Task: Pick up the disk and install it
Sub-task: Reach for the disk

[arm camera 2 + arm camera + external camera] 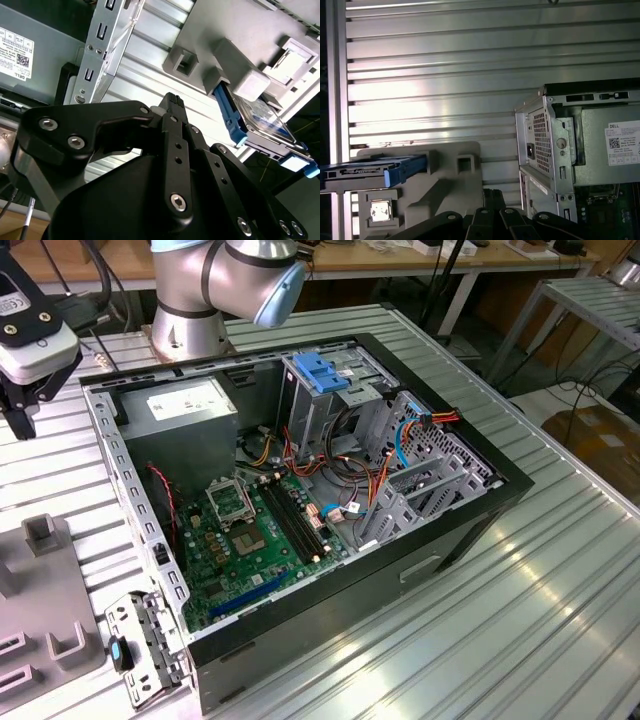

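One disk [375,171] sits slotted in the grey holder [445,195] — claw [172,100] nearby.

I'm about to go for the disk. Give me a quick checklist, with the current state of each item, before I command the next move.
1. Disk seated in its holder: ok. The disk sits in a slot of the grey holder.
2. Claw empty: ok. The claw holds nothing and is apart from the disk.
3. Claw open for a grasp: not ok. Its jaws stand closed together.
4. Case accessible: ok. The computer case lies with its side open.
5. Drive cage free for the disk: cannot tell. The inside of the drive cage is hidden.
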### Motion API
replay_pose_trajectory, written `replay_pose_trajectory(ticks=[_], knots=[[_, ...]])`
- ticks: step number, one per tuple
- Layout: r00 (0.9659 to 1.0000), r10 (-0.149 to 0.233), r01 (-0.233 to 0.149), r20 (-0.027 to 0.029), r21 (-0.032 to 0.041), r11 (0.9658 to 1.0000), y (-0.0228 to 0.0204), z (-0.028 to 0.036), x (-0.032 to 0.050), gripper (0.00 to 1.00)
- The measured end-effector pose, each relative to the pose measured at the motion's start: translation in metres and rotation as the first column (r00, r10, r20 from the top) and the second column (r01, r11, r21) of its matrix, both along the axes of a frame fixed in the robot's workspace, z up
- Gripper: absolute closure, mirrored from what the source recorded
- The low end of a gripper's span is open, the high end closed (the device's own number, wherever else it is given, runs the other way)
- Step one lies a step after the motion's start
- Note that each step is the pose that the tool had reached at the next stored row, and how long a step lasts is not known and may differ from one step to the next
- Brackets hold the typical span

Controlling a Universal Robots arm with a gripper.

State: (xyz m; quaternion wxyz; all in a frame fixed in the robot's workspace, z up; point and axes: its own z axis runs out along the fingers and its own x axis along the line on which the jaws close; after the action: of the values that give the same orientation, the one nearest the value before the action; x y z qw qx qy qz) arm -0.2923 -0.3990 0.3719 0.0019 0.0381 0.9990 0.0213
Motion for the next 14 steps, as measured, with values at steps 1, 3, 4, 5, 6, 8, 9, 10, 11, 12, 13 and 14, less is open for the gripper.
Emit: replay_pose_trajectory(ticks=[1, 3, 4, 5, 6, 8, 9, 10, 11, 12, 13, 14], knots=[[1.0000, 0.000, 0.000, -0.0005, 0.0001, 1.0000, 0.0000, -0.0002, -0.0004, 0.89], [1.0000, 0.000, 0.000, -0.0021, 0.0000, 1.0000, 0.0000, -0.0007, -0.0014, 0.89], [1.0000, 0.000, 0.000, -0.0035, 0.0000, 1.0000, 0.0000, -0.0011, -0.0022, 0.89], [1.0000, 0.000, 0.000, -0.0041, 0.0000, 1.0000, 0.0000, -0.0013, -0.0026, 0.89], [1.0000, 0.000, 0.000, -0.0047, 0.0000, 1.0000, 0.0000, -0.0015, -0.0029, 0.89], [1.0000, 0.000, 0.000, -0.0073, 0.0000, 1.0000, 0.0000, -0.0023, -0.0043, 0.89], [1.0000, 0.000, 0.000, -0.0079, 0.0000, 1.0000, 0.0000, -0.0025, -0.0047, 0.89], [1.0000, 0.000, 0.000, -0.0085, 0.0000, 1.0000, 0.0000, -0.0027, -0.0050, 0.89], [1.0000, 0.000, 0.000, -0.0093, 0.0000, 1.0000, 0.0000, -0.0030, -0.0054, 0.89], [1.0000, 0.000, 0.000, -0.0100, 0.0000, 1.0000, 0.0000, -0.0031, -0.0057, 0.89], [0.9999, 0.000, 0.000, -0.0107, 0.0000, 1.0000, 0.0000, -0.0034, -0.0061, 0.89], [0.9999, 0.000, 0.000, -0.0113, 0.0000, 1.0000, 0.0000, -0.0035, -0.0064, 0.89]])
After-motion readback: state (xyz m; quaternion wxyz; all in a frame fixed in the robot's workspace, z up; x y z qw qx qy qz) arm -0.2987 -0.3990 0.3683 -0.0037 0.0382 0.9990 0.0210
